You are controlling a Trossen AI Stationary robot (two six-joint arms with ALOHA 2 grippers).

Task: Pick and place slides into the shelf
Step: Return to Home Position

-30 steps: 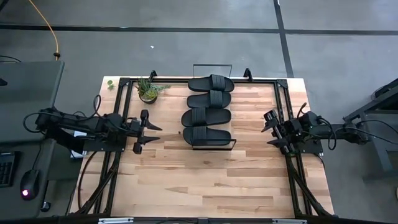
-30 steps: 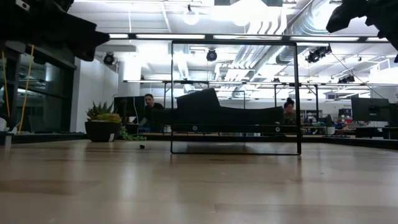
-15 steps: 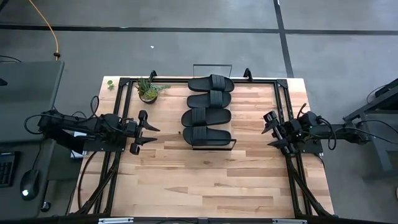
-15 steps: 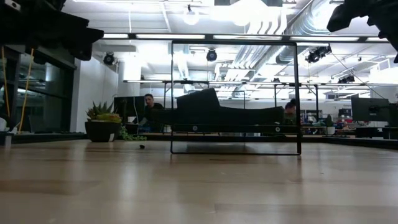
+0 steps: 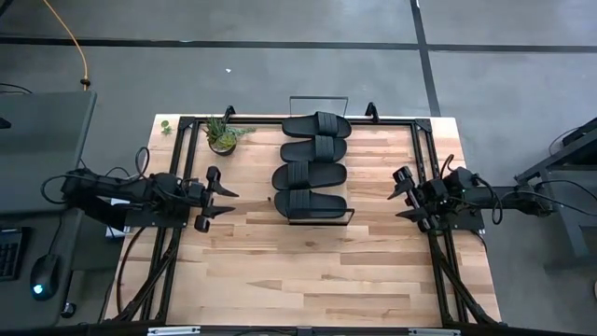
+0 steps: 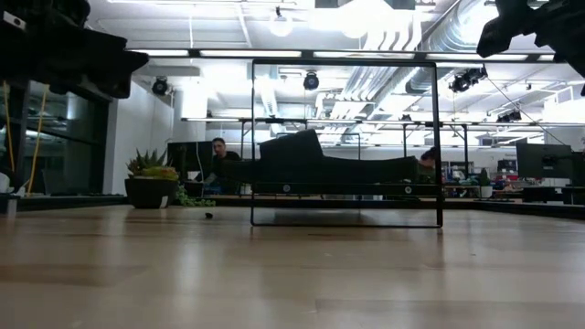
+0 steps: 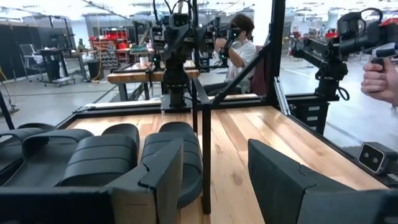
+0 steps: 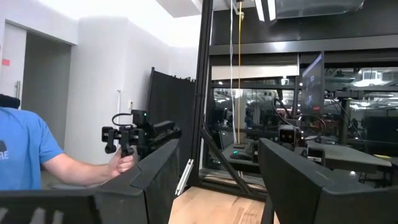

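Several black slides (image 5: pixel 312 163) lie side by side, soles down, on the shelf (image 5: pixel 349 217), a light plank with black wire rails at its far and near ends. In the left wrist view the slides (image 7: pixel 93 155) show beyond my fingers, next to a wire rail (image 7: pixel 202 124). My left gripper (image 5: pixel 231 203) hovers left of the shelf, level, pointing at it, open with nothing between its fingers (image 7: pixel 155 180). My right gripper (image 5: pixel 399 191) hovers at the table's right side, tipped a little upward, open and empty (image 8: pixel 217 180).
A potted plant (image 5: pixel 222 135) stands at the far left of the table. Black frame rails (image 5: pixel 187 168) run along the table's sides. Bare wood (image 5: pixel 308 271) lies near of the shelf. A person's hand holding a device (image 8: pixel 124 155) shows beyond the table.
My left gripper has drawn back a little toward the table's left edge and sunk slightly, still open and empty. The slides have stayed put on the shelf.
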